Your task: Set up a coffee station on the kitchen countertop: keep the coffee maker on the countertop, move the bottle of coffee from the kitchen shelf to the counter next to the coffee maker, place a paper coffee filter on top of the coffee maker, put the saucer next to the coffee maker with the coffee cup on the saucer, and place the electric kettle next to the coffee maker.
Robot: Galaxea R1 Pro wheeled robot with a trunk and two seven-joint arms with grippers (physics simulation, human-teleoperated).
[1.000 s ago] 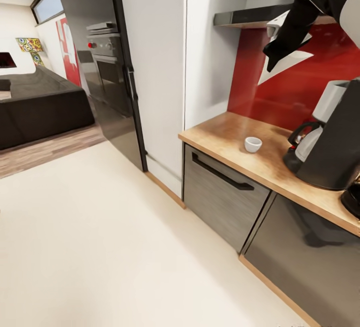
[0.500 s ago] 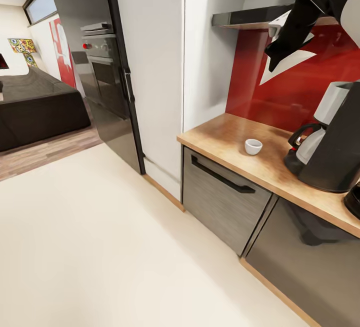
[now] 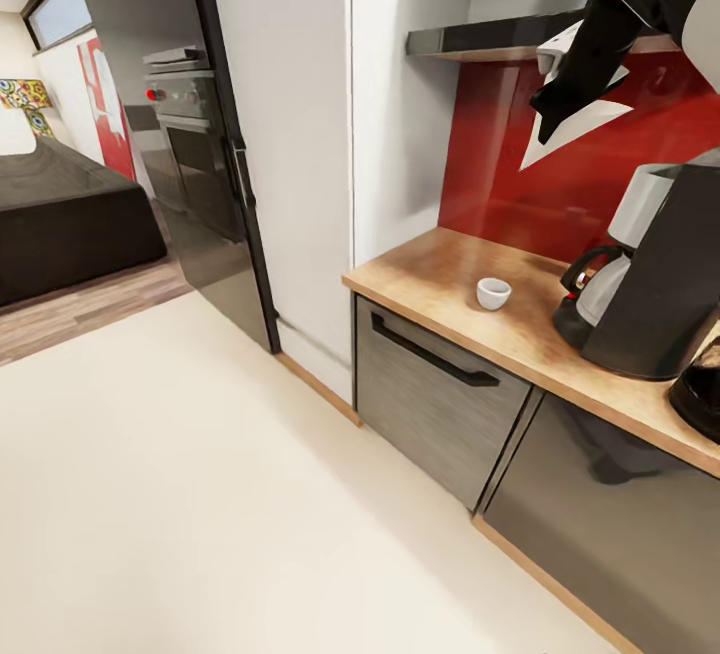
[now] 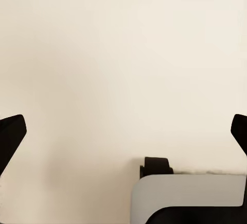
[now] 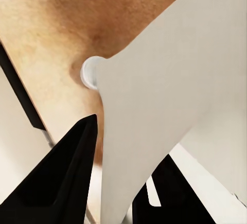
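Up beside the shelf, my right gripper (image 3: 562, 94) is shut on a white paper coffee filter (image 3: 585, 124). In the right wrist view the filter (image 5: 170, 106) spreads wide between the dark fingers (image 5: 62, 178), and part of the cup (image 5: 88, 73) shows past its edge. A small white coffee cup (image 3: 493, 292) stands on the wooden countertop (image 3: 430, 274). To its right is the black coffee maker (image 3: 670, 274). My left gripper (image 4: 123, 131) is open over the pale floor.
A dark shelf (image 3: 490, 36) hangs above the red backsplash (image 3: 520, 174). Grey drawer fronts (image 3: 430, 404) sit under the counter. A tall white cabinet (image 3: 290, 134) and a black oven column (image 3: 190, 134) stand left. A dark round object (image 3: 700, 389) sits at the counter's right edge.
The camera has turned slightly, so the counter, cup and cabinets sit further left in the picture. My right gripper keeps the filter in the same raised pose.
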